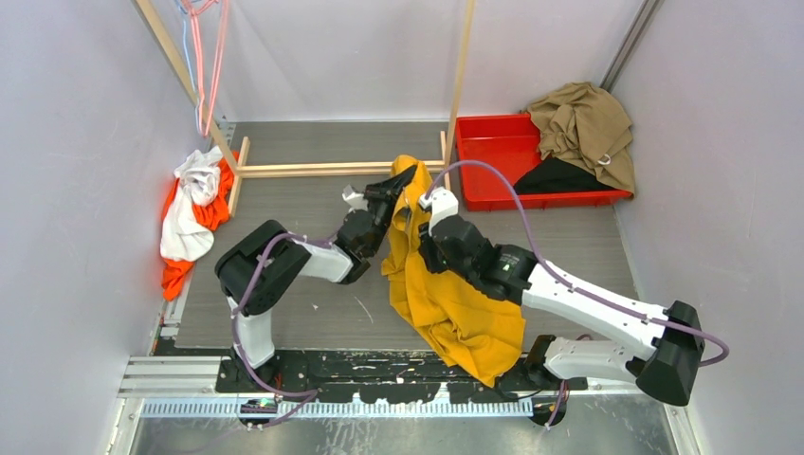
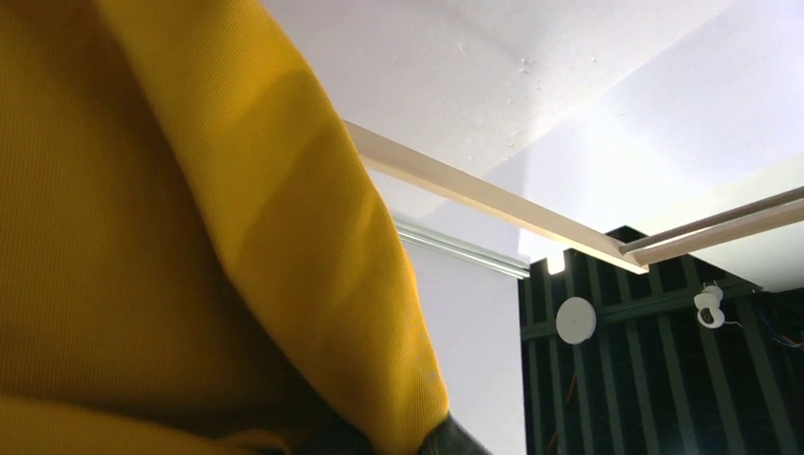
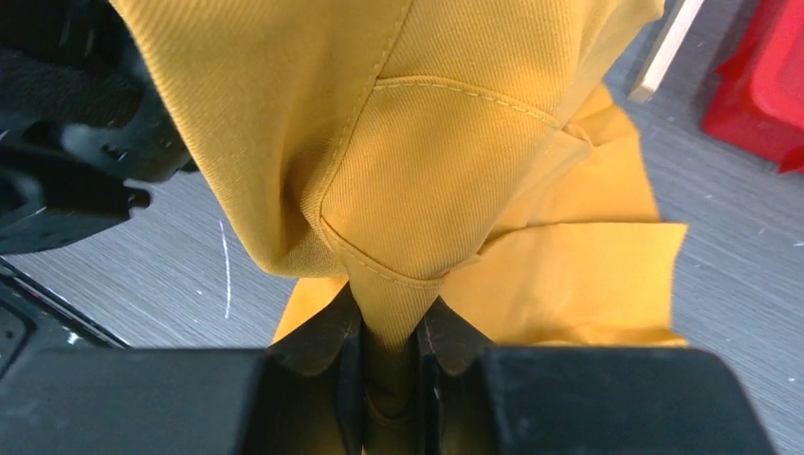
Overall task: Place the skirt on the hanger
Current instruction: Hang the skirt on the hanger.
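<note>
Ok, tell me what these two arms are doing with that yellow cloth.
Both arms have the yellow skirt lifted between them. The right gripper is pinched shut on a fold of it. The left gripper appears to grip its upper edge, and the rest trails down toward the arm bases. The hangers at the far left are not in play yet, so the skirt is not hung.

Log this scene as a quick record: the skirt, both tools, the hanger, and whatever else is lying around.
skirt: yellow, held up, hanging between both tools
left tool: at the skirt's top edge, seemingly gripping it
right tool: shut on a fold of the skirt
hanger: pink, hanging at far left, skirt not on it
other: red bin at far right, tan garment draped over it
</note>
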